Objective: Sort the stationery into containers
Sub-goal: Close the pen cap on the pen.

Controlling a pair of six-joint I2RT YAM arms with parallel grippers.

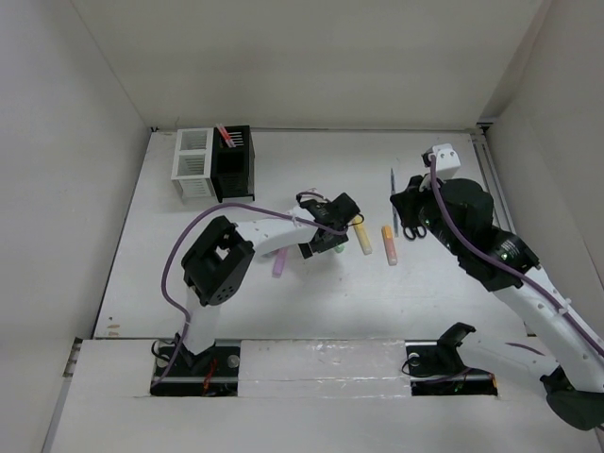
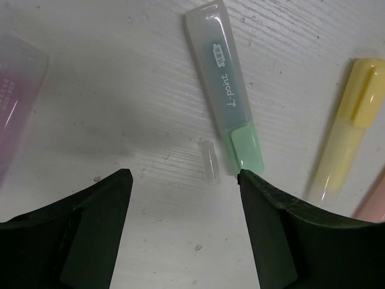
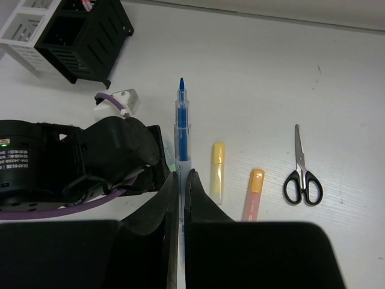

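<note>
My left gripper (image 1: 330, 231) (image 2: 183, 180) is open and low over the table. A green marker (image 2: 225, 102) lies just ahead of it, its green cap beside the right fingertip (image 2: 248, 180). A small clear tube (image 2: 209, 162) lies next to the cap. A yellow marker (image 2: 349, 138) (image 1: 363, 238) and an orange marker (image 1: 389, 243) (image 3: 253, 192) lie to the right, and a purple marker (image 1: 279, 262) (image 2: 15, 90) to the left. My right gripper (image 3: 181, 177) (image 1: 401, 203) is shut on a blue pen (image 3: 181, 120), held above the table. Black-handled scissors (image 3: 302, 174) (image 1: 412, 229) lie below it.
The joined white box (image 1: 192, 165) (image 3: 21, 24) and black box (image 1: 232, 160) (image 3: 84, 39) stand at the far left of the table, with a red pen (image 1: 225, 135) sticking out of the black one. White walls enclose the table on three sides.
</note>
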